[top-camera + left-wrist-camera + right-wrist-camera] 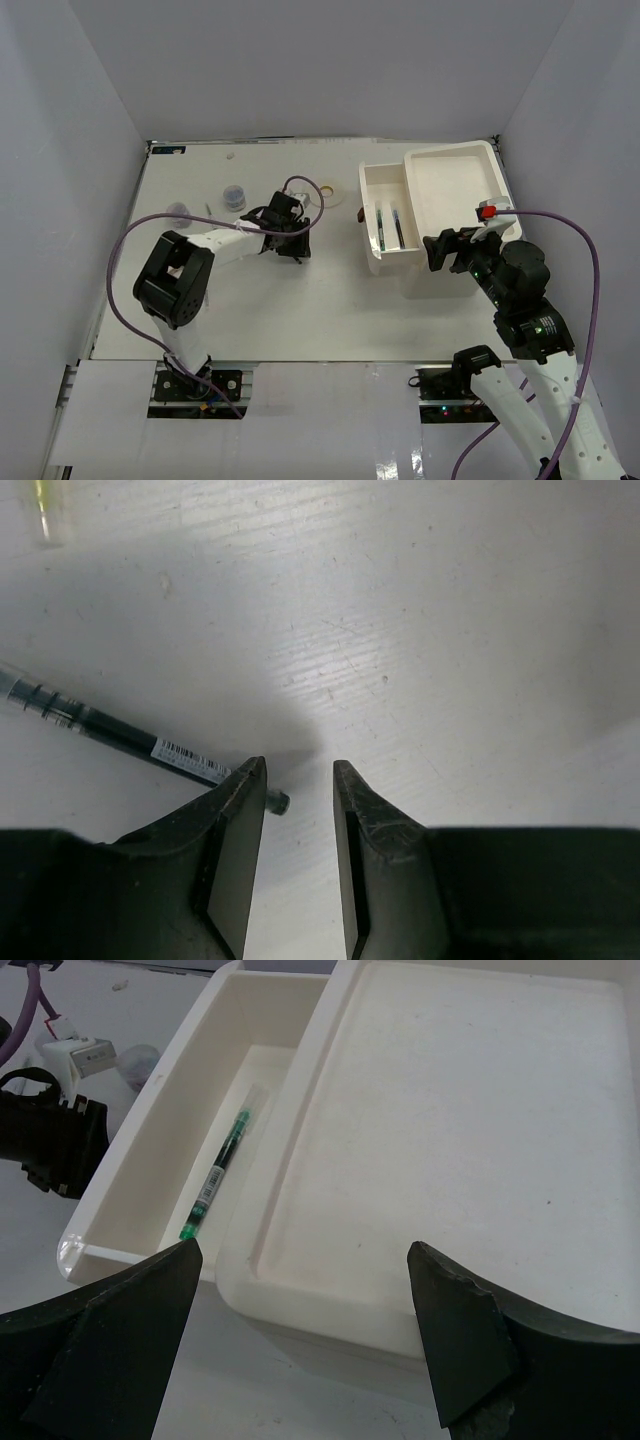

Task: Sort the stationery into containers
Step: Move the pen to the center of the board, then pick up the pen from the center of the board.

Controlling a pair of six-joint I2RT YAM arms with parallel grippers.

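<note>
White table (300, 300), bearing all items; organiser (455, 185) – white boxy plastic, shallow tray top, standing at the far right of the table with its long axis running near to far in the top view; drawer (372, 205) – pulled out sideways toward the table's middle, open-topped, white inside; right gripper (302, 1250), jaws spread wide, holding nothing, hovering over the near edge of the organiser where tray top and drawer meet; left gripper (300, 765), low over the table near its middle, jaws at a narrow gap with bare table showing between them, nothing clamped; two dark pens (390, 228) in the drawer, side by side, long axes near to far, the one seen from the right wrist having a green tint and a white label; dark pen (110, 735) on the table, barcode label on the barrel, lying diagonally in the left wrist view, one end passing under the finger on that view's left and just showing in the gap; pale yellow pen (45, 505), blurred at the frame corner; cream tape ring (326, 192), flat, between left gripper and drawer; two small round clear jars (235, 195) with bluish contents, far left, apart.
</note>
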